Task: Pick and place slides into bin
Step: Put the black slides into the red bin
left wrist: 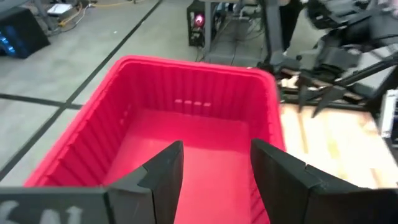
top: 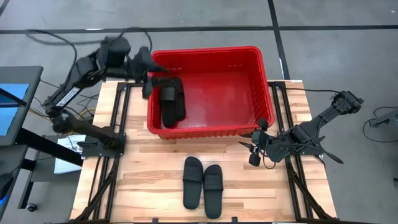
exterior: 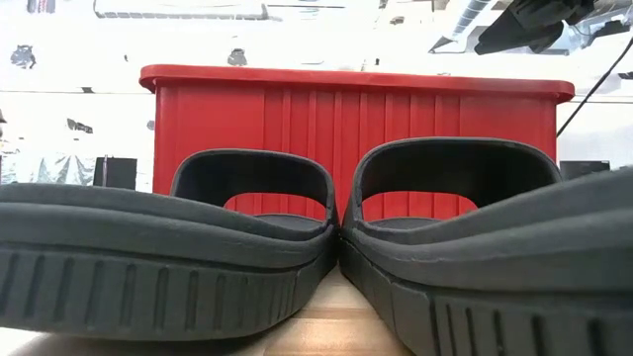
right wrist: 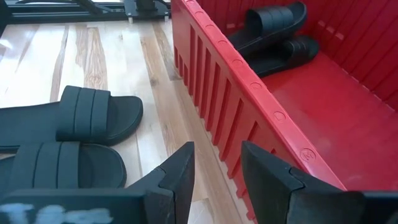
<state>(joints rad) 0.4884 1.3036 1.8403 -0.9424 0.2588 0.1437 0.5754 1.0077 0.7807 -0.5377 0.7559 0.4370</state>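
The red bin (top: 205,53) stands at the table's far middle. Two black slides (top: 172,102) lie on its floor by its left wall, one partly over the other; they also show in the right wrist view (right wrist: 273,28). Two more slides (top: 193,182) (top: 213,188) lie side by side, soles down, on the table near its front edge. My left gripper (top: 151,79) is open and empty over the bin's far left corner (left wrist: 186,68). My right gripper (top: 254,142) is open and empty above the table, just outside the bin's near right corner (right wrist: 236,87).
The wooden tabletop (top: 143,174) is bare on both sides of the two slides on the table. The bin's right half (top: 230,93) holds nothing. Dark arm frames (top: 106,140) (top: 298,168) stand along the table's left and right sides.
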